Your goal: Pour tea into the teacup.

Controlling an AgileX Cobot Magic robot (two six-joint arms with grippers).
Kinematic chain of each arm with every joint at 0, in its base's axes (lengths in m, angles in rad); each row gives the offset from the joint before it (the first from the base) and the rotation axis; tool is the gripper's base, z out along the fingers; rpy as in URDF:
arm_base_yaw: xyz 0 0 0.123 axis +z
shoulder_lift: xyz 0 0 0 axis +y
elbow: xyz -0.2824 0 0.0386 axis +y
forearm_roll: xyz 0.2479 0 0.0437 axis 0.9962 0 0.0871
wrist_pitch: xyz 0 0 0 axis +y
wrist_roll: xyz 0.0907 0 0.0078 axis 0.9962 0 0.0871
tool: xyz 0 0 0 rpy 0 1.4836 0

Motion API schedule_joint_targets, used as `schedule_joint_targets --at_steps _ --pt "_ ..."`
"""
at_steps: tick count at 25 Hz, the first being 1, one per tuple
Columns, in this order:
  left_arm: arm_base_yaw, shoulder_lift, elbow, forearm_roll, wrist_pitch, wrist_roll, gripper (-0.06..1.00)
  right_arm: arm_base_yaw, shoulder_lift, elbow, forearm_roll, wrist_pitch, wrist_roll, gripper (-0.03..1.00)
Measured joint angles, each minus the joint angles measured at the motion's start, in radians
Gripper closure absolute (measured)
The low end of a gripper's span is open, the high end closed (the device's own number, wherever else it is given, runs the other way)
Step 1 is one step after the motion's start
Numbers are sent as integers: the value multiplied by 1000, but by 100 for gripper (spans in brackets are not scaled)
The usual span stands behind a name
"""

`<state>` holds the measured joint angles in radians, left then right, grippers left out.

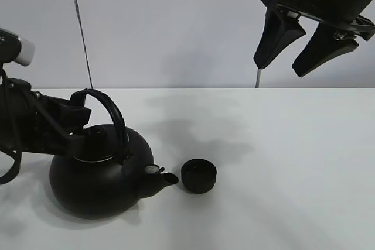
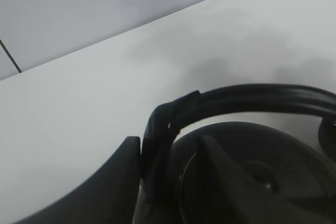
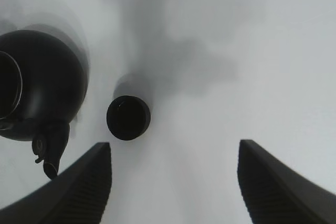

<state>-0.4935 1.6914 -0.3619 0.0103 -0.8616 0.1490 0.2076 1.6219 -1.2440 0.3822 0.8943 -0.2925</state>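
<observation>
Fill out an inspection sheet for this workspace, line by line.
Surface: white table, bare, shadowed.
Job's things: black kettle upright, spout toward the teacup; small gap between them.
Clutter: nothing seen.
Grippers: left gripper at the kettle's handle, fingers either side of it; grip unclear. Right gripper open, raised, empty.
Cables: thin dark line down the wall; black cable looping by the left arm.
Surroundings: plain pale wall.

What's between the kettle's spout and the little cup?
Nothing: the high view shows a narrow bare strip of table between the kettle's spout and teacup.
</observation>
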Motion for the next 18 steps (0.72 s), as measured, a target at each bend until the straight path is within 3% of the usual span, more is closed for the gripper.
schedule_joint_targets --at_steps 9,14,18 --pt "0 -105 67 2 -27 -186 66 0 0 0 0 0 0 50" --pt "0 -222 74 2 58 -286 48 0 0 0 0 0 0 50" --pt "0 -317 63 2 142 -318 43 0 0 0 0 0 0 50"
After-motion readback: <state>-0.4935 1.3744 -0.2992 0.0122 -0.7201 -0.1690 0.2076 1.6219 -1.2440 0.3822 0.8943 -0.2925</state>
